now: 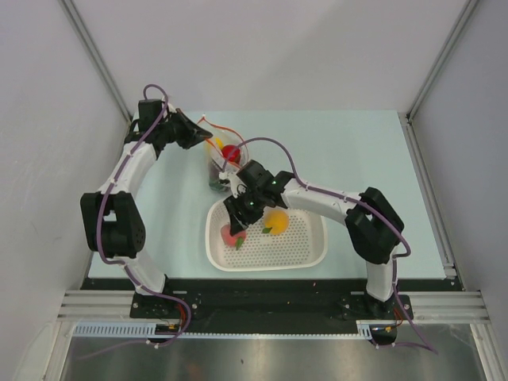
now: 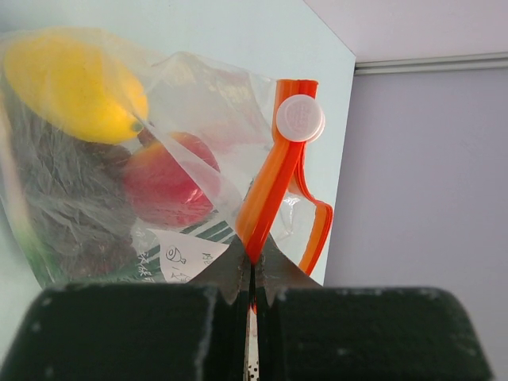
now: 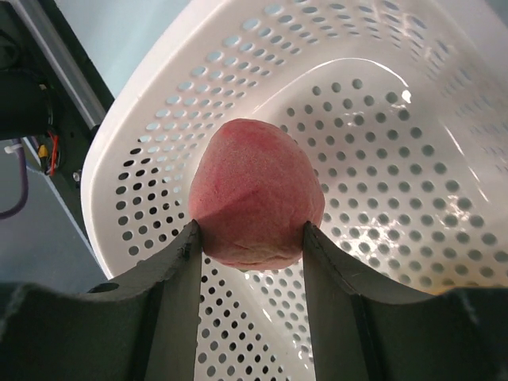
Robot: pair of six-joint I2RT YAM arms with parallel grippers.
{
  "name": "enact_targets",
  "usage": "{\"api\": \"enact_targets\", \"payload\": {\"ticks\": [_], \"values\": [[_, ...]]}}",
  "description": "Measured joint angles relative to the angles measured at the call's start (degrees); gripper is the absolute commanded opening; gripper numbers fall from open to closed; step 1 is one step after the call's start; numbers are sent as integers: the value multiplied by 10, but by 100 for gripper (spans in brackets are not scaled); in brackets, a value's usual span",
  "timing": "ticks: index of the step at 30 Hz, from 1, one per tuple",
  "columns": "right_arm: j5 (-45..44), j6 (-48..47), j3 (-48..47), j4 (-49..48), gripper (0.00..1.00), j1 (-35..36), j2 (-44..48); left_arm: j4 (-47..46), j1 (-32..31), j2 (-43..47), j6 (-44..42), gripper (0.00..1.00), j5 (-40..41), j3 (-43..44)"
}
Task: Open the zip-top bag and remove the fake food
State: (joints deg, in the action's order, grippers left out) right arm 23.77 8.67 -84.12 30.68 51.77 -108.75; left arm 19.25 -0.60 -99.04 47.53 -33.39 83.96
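right gripper (image 3: 250,230) is clamped on the pink peach (image 3: 254,190), one finger on each side, over the floor of the white perforated basket (image 3: 151,111) at its left end; whether the peach touches the floor i cannot tell. an orange fruit (image 1: 276,221) lies in the basket just beside it. left gripper (image 2: 252,266) is pinched tight on the red-orange zip strip (image 2: 274,175) of the zip-top bag (image 2: 190,95), which stands just behind the basket's far left corner. inside the bag are a yellow piece (image 2: 75,83), a red round fruit (image 2: 163,178) and something dark beneath. a white round tab (image 2: 300,117) sits atop the strip.
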Motion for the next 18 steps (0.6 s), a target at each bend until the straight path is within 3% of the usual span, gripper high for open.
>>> {"api": "enact_targets", "payload": {"ticks": [7, 10, 15, 18], "values": [[46, 8, 0, -11, 53, 9, -14, -2, 0, 5, 0, 0, 0, -8], [60, 5, 0, -9, 75, 13, -17, -2, 0, 7, 0, 0, 0, -8], [61, 14, 0, -5, 84, 12, -17, 4, 0, 12, -2, 0, 3, -11], [51, 20, 0, 2, 84, 1, -9, 8, 0, 16, -6, 0, 3, -11]]}}
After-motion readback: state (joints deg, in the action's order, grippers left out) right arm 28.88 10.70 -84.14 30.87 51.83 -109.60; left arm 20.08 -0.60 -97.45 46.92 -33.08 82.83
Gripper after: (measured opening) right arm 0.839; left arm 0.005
